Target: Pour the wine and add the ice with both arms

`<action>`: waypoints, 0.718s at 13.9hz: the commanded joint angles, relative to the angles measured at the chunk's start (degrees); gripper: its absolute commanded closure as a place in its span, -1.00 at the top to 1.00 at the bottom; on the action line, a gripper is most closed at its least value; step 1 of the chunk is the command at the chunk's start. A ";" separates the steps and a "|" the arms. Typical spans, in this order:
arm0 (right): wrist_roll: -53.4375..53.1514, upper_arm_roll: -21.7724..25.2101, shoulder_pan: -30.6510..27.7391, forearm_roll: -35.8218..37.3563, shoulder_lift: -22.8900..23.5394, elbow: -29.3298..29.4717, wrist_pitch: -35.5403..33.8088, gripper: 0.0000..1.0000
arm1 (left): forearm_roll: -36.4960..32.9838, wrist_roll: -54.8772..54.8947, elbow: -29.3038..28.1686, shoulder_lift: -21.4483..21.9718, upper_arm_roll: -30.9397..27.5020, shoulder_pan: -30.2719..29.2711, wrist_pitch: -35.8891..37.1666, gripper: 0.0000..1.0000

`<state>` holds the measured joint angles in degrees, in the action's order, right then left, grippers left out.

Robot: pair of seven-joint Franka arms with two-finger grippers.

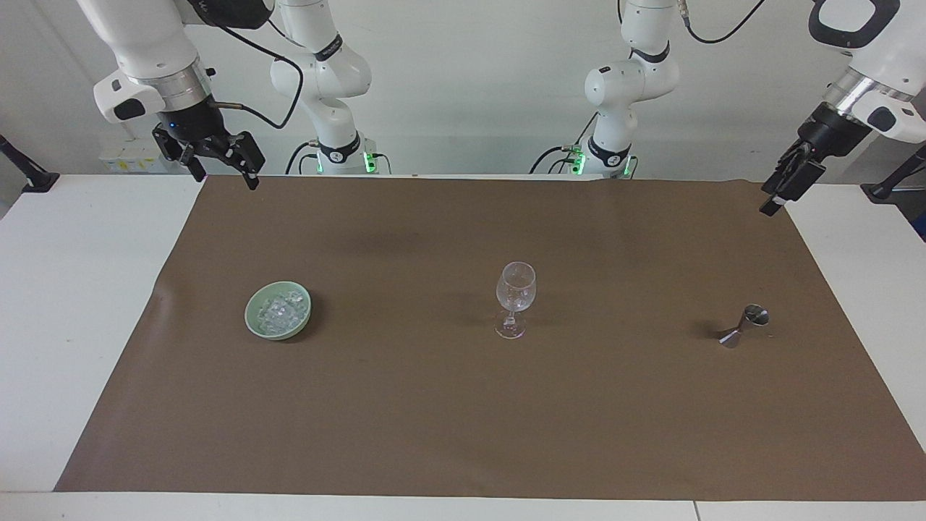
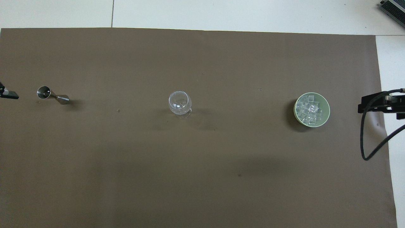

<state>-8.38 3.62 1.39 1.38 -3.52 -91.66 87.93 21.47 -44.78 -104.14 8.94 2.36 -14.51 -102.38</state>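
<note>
A clear stemmed wine glass (image 1: 515, 297) stands upright mid-mat; it also shows in the overhead view (image 2: 179, 103). The ice (image 1: 281, 310) is heaped in a pale green bowl (image 1: 249, 318) toward the right arm's end, and both the ice (image 2: 310, 109) and the bowl (image 2: 327, 110) show from overhead. A small steel jigger (image 1: 745, 325) stands toward the left arm's end. My right gripper (image 1: 224, 177) is open and empty, raised over the mat's edge beside the bowl. My left gripper (image 1: 785, 181) hangs edge-on over the mat's edge at the left arm's end.
A brown mat (image 1: 463, 420) covers most of the white table (image 1: 72, 325). The right arm's black cable (image 2: 367, 139) loops over the mat's edge beside the bowl. In the overhead view the jigger (image 2: 52, 95) stands close to the left gripper's tip (image 2: 8, 93).
</note>
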 commanded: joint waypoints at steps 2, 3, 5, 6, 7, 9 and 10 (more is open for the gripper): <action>0.90 -0.28 -0.60 -1.30 -1.23 -1.24 -0.57 1.00 | 4.97 -15.20 -5.10 2.14 0.54 -1.92 -6.68 1.00; 0.90 -0.28 -0.60 -1.30 -1.31 -1.24 -0.57 1.00 | 6.11 -18.46 -5.97 2.05 0.54 -2.62 -8.52 1.00; 0.90 -0.28 -0.60 -1.30 -1.31 -1.24 -0.57 1.00 | 9.62 -22.87 -8.26 1.96 0.54 -3.33 -11.78 1.00; 0.90 -0.28 -0.60 -1.30 -1.31 -1.24 -0.57 1.00 | 11.29 -23.50 -9.31 1.79 0.54 -4.90 -12.84 1.00; 0.90 -0.28 -0.60 -1.30 -1.31 -1.24 -0.57 1.00 | 12.96 -23.59 -9.93 1.53 0.54 -5.35 -13.54 1.00; 0.90 -0.28 -0.60 -1.30 -1.31 -1.24 -0.57 1.00 | 15.95 -23.68 -10.99 0.30 0.54 -7.62 -14.69 1.00; 0.90 -0.28 -0.60 -1.30 -1.31 -1.24 -0.57 1.00 | 17.79 -23.68 -11.08 -0.58 0.54 -8.68 -14.69 1.00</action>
<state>-8.38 3.62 1.39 1.38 -3.52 -91.66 87.93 35.85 -67.55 -113.56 8.86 2.29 -20.57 -115.55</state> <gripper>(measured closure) 0.000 0.000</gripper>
